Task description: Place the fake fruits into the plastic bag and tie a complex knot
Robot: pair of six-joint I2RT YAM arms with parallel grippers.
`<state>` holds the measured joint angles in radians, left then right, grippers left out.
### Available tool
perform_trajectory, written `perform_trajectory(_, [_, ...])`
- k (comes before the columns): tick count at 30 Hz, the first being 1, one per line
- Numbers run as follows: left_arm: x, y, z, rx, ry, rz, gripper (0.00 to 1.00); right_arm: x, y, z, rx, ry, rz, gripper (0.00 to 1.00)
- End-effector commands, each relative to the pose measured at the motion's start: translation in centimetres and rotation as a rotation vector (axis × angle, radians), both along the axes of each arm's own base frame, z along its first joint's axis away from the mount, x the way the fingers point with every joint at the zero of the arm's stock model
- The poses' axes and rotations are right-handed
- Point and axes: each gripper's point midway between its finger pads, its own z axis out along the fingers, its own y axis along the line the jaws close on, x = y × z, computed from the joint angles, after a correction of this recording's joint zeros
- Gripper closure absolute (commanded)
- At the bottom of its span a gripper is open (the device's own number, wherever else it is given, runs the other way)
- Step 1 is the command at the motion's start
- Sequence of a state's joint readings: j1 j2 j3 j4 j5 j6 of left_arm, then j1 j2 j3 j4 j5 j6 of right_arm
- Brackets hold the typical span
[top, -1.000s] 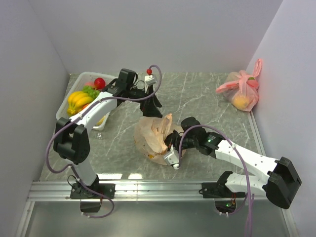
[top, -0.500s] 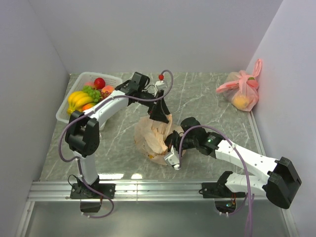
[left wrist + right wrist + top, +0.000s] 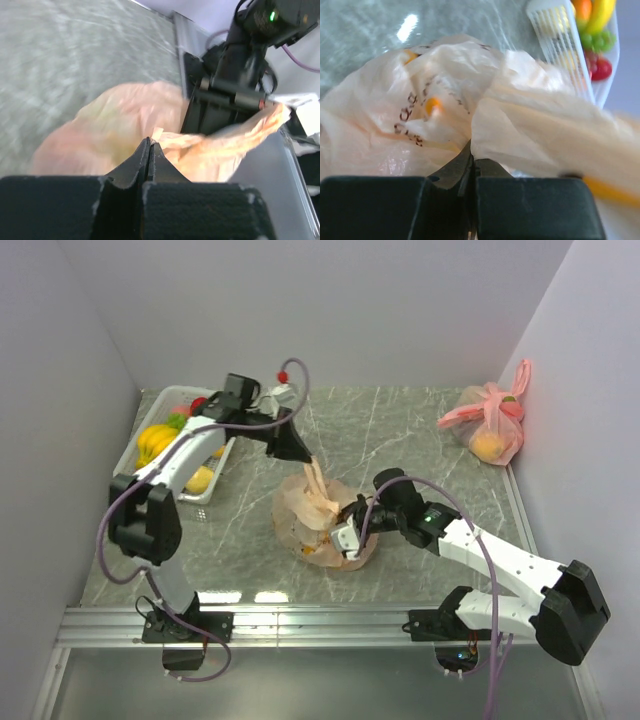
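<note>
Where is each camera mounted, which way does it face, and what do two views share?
Top external: high behind the bases, looking down on the table; both arms whole, left pincer and right pincer at the plastic bag.
Left wrist: on the left arm, looking past its shut pincer at the bag and the right arm.
Right wrist: on the right arm, looking past its shut pincer at the bag, basket and fake fruits beyond.
Shared: top and right wrist both show the basket.

We've got the peach-orange plastic bag (image 3: 298,518) slumped at centre, crinkly and translucent, one handle (image 3: 316,483) stretched taut up and leftward. Through its skin we glimpse orange-yellow fake fruits (image 3: 433,105); yellow bananas (image 3: 156,443) and green grapes (image 3: 178,422) lie well off left.
</note>
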<state>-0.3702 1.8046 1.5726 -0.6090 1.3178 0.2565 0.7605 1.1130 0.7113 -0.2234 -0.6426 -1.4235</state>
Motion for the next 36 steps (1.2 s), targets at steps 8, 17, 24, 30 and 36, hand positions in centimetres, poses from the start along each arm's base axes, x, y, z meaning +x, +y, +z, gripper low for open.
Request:
perform_trajectory(8, [-2.0,5.4,2.7,0.001,-0.295,0.264,1.00,-2.1,1.4,4.3,0.190,0.640,-0.191,1.00])
perform_trajectory(17, [-2.5,2.7,1.8,0.022,-0.157,0.242,1.00,-0.6,0.7,6.3,0.274,0.729,-0.343,0.38])
perform_trajectory(24, [-1.0,1.5,2.3,0.012,-0.126,0.213,1.00,-0.3,-0.2,11.3,0.383,0.532,-0.304,0.05])
perform_trajectory(30, [-0.7,1.0,1.8,0.033,-0.107,0.190,1.00,0.0,1.2,15.6,0.429,0.460,-0.224,0.04])
perform_trajectory(36, [-0.5,0.8,1.9,0.040,-0.109,0.188,1.00,-1.1,2.7,14.4,0.313,0.358,-0.065,0.13])
